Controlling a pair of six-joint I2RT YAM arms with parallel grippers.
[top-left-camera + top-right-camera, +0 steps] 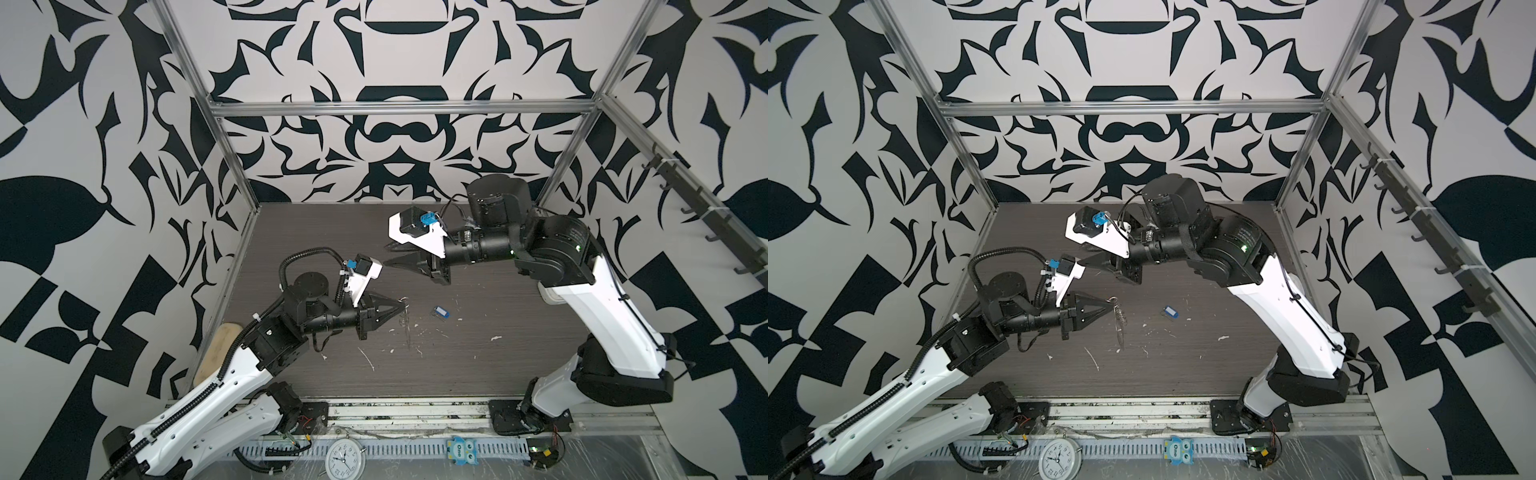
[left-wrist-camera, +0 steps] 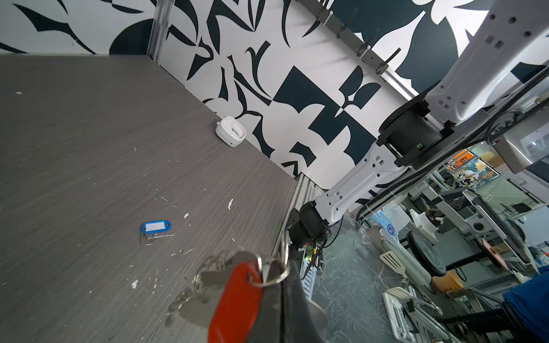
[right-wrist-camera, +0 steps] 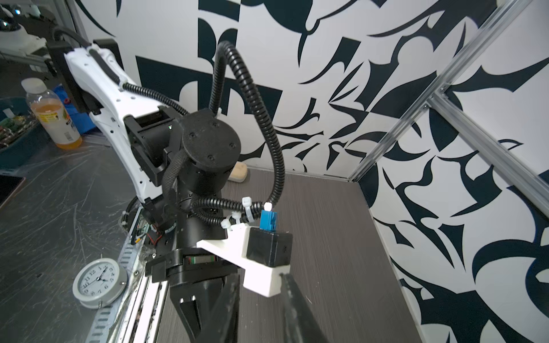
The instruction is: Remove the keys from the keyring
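Left gripper [image 1: 400,306] is clamped tight on the keyring [image 1: 1119,315], holding it in the air just to the left-arm side of the blue key [image 1: 441,311]. That blue key lies flat on the table [image 1: 478,374], its bit of silvery metal beside it, free of the chain. The red key [image 2: 237,300] hangs from the ring right at the closed jaws, the linked rings dangling with it (in both top views they show only as a thin silvery squiggle). So 1 of the 2 keys looks done, and the red one is the step in hand.

Farther back from the blue key and raised above it, the right gripper [image 1: 388,254] has its jaws apart with nothing between them; its fingers [image 3: 230,306] show bare in the right wrist view.

Next, I judge, it must drop toward the red tag, pinch it, and work its loop round the split ring while the other jaws hold steady; a swinging tag could slip.

The left forearm runs nearly level, pointing toward the blue key; the right arm arches over from its base, its gripper aimed away from the blue key
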